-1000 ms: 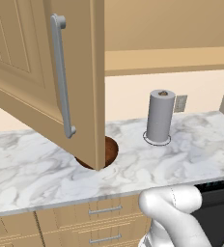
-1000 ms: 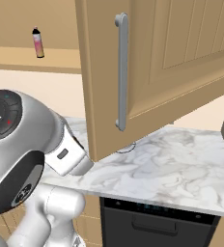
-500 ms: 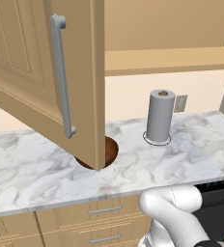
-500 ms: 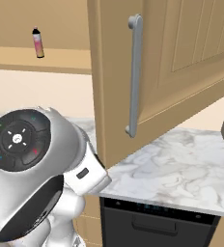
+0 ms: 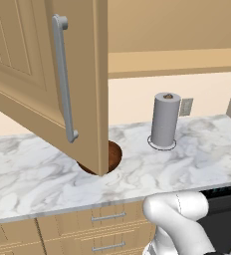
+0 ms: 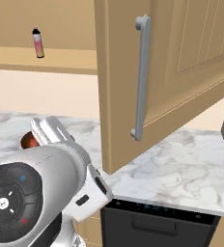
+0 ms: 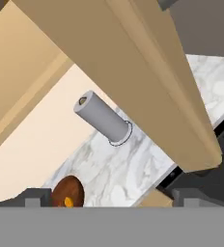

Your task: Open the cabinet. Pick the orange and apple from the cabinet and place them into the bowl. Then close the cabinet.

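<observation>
The cabinet's door (image 5: 33, 74) stands swung out over the counter, its grey bar handle (image 5: 62, 79) facing me; the other door (image 6: 181, 72) and handle (image 6: 140, 77) show in the right base view. Half hidden behind the door's lower corner sits the dark wooden bowl (image 5: 113, 154), which also shows past my arm (image 6: 28, 140) and low in the hand view (image 7: 68, 190). A bright patch inside it reads as the orange (image 7: 69, 202). The apple I cannot make out. My gripper (image 7: 114, 198) is open and holds nothing, below the door's edge (image 7: 147, 72).
A grey paper towel roll (image 5: 166, 119) stands upright on the marble counter (image 5: 33, 174), right of the bowl. A spray bottle (image 6: 36, 42) sits on the open shelf. Drawers (image 5: 107, 216) lie under the counter, and a dark appliance front (image 6: 157, 224) is at lower right.
In the right base view my arm's big joint has sunk lower and the door's edge has shifted slightly right. The bowl and paper towel roll have not moved.
</observation>
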